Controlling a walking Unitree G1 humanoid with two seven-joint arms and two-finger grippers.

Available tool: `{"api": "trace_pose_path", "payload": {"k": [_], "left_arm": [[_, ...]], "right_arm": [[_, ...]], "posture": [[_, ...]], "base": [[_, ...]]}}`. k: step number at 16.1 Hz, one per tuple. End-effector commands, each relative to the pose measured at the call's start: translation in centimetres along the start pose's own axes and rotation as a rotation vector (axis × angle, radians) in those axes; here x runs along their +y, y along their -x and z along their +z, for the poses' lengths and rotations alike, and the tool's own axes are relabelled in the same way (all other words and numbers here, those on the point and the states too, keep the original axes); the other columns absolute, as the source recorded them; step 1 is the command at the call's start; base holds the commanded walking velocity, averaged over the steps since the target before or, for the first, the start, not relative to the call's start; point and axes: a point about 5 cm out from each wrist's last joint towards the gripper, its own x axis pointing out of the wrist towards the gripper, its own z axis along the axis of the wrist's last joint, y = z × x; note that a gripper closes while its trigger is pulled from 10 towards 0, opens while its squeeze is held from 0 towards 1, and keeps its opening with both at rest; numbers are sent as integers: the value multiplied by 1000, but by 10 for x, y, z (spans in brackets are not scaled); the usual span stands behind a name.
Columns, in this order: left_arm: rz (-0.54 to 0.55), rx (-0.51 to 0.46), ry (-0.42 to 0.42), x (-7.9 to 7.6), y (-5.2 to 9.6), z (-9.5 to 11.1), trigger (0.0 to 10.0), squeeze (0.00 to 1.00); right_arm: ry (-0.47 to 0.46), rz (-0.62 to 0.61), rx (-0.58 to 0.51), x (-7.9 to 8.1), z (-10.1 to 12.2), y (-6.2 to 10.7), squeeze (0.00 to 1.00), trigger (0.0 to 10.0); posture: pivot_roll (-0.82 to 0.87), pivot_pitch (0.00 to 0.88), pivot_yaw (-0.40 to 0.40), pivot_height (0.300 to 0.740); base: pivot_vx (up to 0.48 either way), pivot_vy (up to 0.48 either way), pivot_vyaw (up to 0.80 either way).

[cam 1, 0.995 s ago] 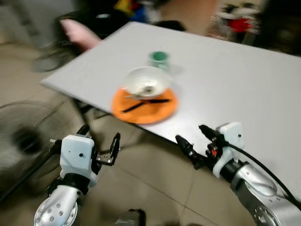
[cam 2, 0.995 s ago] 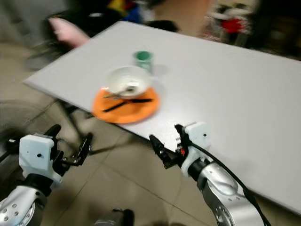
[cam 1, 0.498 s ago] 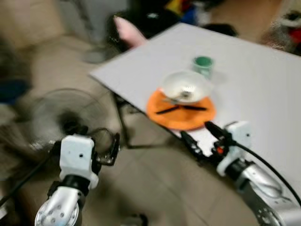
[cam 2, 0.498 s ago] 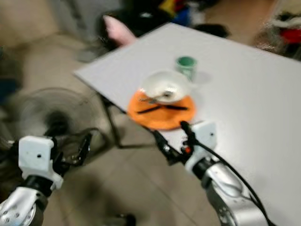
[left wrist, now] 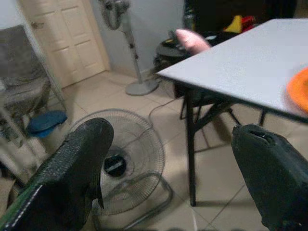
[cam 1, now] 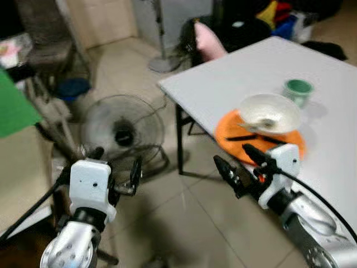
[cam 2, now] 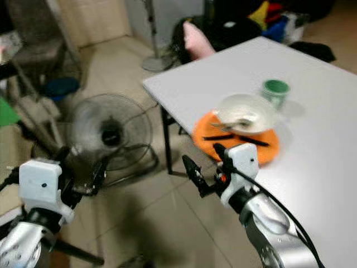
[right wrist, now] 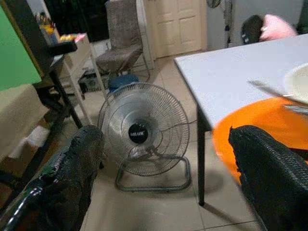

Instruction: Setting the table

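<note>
An orange plate point(cam 1: 230, 127) lies near the front edge of the white table point(cam 1: 240, 78). On it rests a white bowl point(cam 1: 270, 111) holding a spoon, with black chopsticks point(cam 1: 252, 137) laid in front of the bowl. A green cup point(cam 1: 298, 89) stands just behind the bowl. My right gripper point(cam 1: 239, 165) hangs open higher than the table's edge, just in front of the plate, holding nothing. Off to the left, my left gripper point(cam 1: 115, 170) is open and empty above the tiled floor, well away from the table.
A floor fan point(cam 1: 122, 132) lies on the tiles left of the table, and a standing fan point(cam 1: 159, 33) rises behind it. A pink cushion point(cam 1: 207, 40) sits on a dark seat at the table's far corner. A chair point(right wrist: 120, 45) and a door point(left wrist: 72, 38) are farther off.
The camera has swung left, so the table and dishes now sit at the right of the picture and the floor fan has moved toward the middle. Both grippers stay open and empty.
</note>
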Motion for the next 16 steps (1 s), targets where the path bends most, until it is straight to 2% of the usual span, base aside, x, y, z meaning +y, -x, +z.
{"api": "trace_pose_path", "payload": {"k": [1, 2, 5, 16], "left_arm": [[13, 12, -13, 3, 2, -2, 10000, 0], [12, 12, -16, 3, 2, -2, 10000, 0], [15, 9, -24, 5, 2, -1, 10000, 0], [20, 9, -57, 12, 1, 0, 10000, 0]], "right_arm": [[-6, 43, -16, 6, 2, -3, 1000, 10000], [1, 42, -14, 7, 2, -3, 1000, 10000], [-34, 8, -10, 4, 0, -4, 1000, 10000], [-55, 20, 7, 7, -2, -6, 1000, 10000]], "posture": [[-26, 46, 50, 740], [-25, 45, 49, 740], [-26, 43, 51, 740], [-18, 49, 50, 740]], "base": [[0, 311, 800], [0, 311, 800], [0, 331, 0], [0, 331, 0]]}}
